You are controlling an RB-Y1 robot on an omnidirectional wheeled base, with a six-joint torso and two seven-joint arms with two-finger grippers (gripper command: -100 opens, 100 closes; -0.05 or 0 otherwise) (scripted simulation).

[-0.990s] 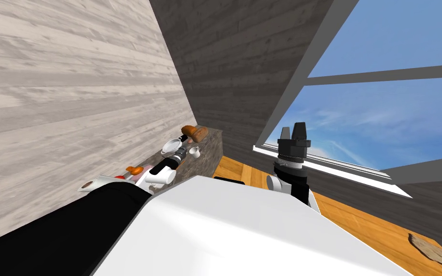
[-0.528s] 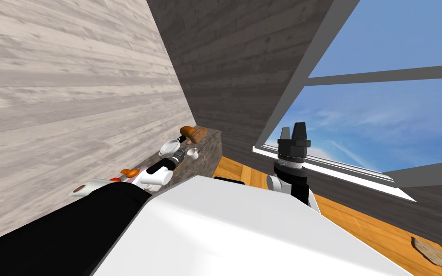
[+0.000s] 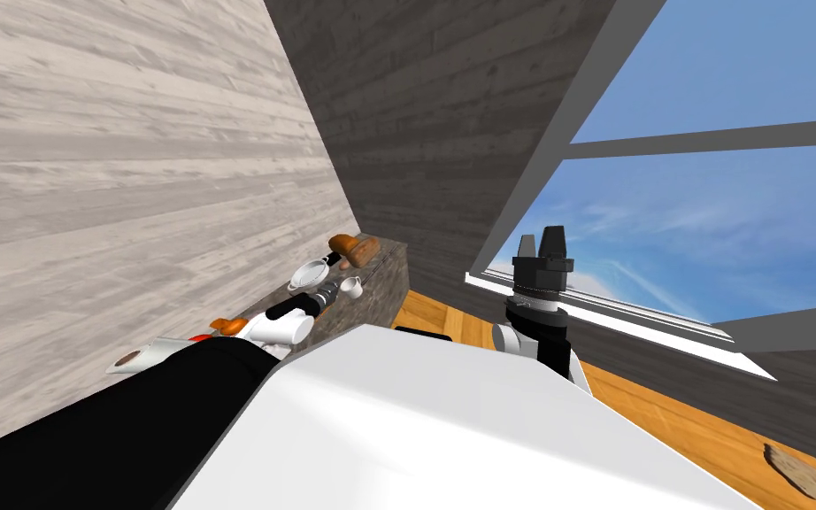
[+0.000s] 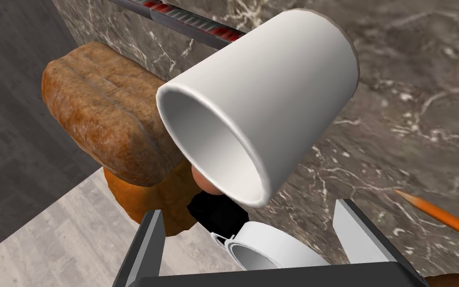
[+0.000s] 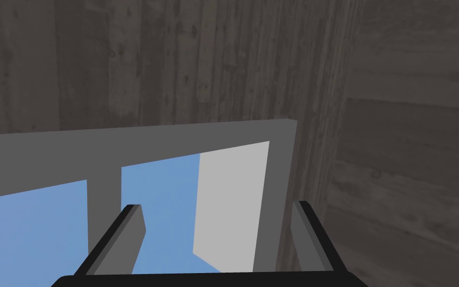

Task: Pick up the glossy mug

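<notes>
Light grey fingers of the left gripper (image 4: 248,209) are spread wide, holding nothing. Close in between them: a white dish (image 4: 273,249) with a black stub. Just past the fingertips: the white mug (image 4: 273,94) on the dark marble table (image 4: 412,99), mouth towards the hand, brown loaf (image 4: 104,109) beside it. Approach not finished; reaching the mug, closing on it and lifting remain. Right gripper (image 5: 217,205) raised and idle, fingers apart

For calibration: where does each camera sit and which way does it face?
Head: on the head, tilted, out across the room, counter and mug small at lower left; left arm stretched there, right end effector raised.
Left wrist: on the left hand, facing the mug's mouth ahead of the open left end effector.
Right wrist: on the right hand, along open fingers.
Shared: head and left wrist show mug and bread.
</notes>
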